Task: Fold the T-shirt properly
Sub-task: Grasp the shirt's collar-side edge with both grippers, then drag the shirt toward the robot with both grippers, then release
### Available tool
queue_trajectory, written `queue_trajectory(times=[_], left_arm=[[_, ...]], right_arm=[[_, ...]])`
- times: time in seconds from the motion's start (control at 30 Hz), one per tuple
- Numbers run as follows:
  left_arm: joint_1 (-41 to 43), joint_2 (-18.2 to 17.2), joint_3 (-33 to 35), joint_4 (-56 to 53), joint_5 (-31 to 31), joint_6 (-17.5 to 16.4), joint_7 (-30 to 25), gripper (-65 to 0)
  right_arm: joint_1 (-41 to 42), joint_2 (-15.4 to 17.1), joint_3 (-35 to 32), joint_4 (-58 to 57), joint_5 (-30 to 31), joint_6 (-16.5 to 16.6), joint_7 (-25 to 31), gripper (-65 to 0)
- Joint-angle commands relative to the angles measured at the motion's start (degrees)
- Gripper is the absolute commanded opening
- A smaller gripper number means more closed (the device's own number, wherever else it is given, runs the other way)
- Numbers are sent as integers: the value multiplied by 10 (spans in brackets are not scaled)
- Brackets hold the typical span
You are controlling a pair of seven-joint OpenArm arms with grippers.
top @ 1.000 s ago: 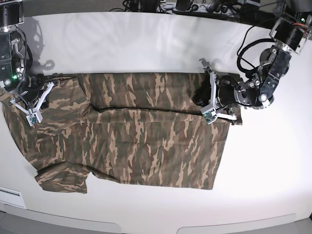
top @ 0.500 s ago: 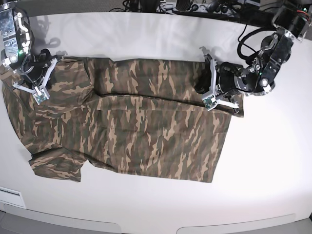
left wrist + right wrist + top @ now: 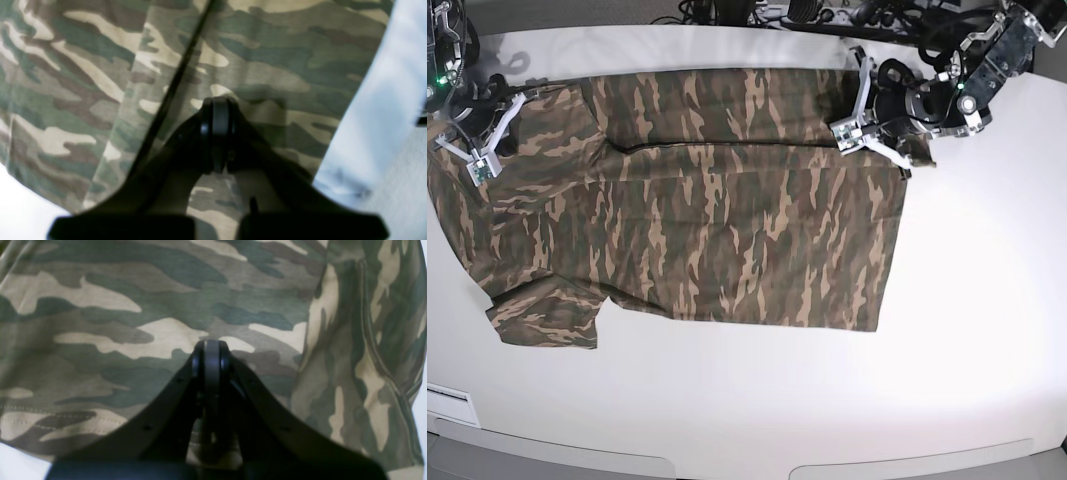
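The camouflage T-shirt (image 3: 727,200) lies spread on the white table (image 3: 967,350), with one sleeve at the near left and the hem at the right. My left gripper (image 3: 859,100) is at the shirt's far right corner, shut on the cloth. In the left wrist view its fingers (image 3: 217,106) are pressed together over the T-shirt (image 3: 267,50), beside a fold line. My right gripper (image 3: 489,125) is at the far left shoulder area. The right wrist view shows its fingers (image 3: 210,350) shut on the T-shirt (image 3: 133,306).
Cables and equipment (image 3: 827,15) run along the table's far edge, just behind both arms. Bare table (image 3: 367,116) shows to the right of the shirt's hem. A white strip (image 3: 447,405) sits at the near left edge.
Both grippers have moved toward the table's far edge, dragging the shirt's upper edge with them. The whole shirt has shifted away and its far edge is held higher.
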Motion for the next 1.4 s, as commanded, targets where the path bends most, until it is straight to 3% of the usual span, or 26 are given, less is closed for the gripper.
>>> queue_trajectory(times=[0.0,0.27,0.43,0.7,0.93,1.13,1.37], left_arm=[[30,-11,12,-2,24,-21,96,-650],[84,-12,12,30,79,-20,93,-650],[84,-23,11,31,85,7,94,-650],[84,-30,11,36,114,7,94,-650],[84,-39,11,56,123,8,94,-650],[84,-39,11,92,156,54,93,-650],[83,-39,11,104,223,59,59,-650]], right_arm=[[-28,1,-6,-8,-13,15,-92,-650],[-89,1,-6,56,-14,13,-92,-650],[-104,1,-6,78,-31,0,-92,-650],[-107,1,-6,78,-99,-56,-114,-650],[-106,1,-6,78,-109,-74,-115,-650],[-102,2,-6,78,-148,-112,-115,-650],[-92,2,-2,83,-171,-128,-111,-630]])
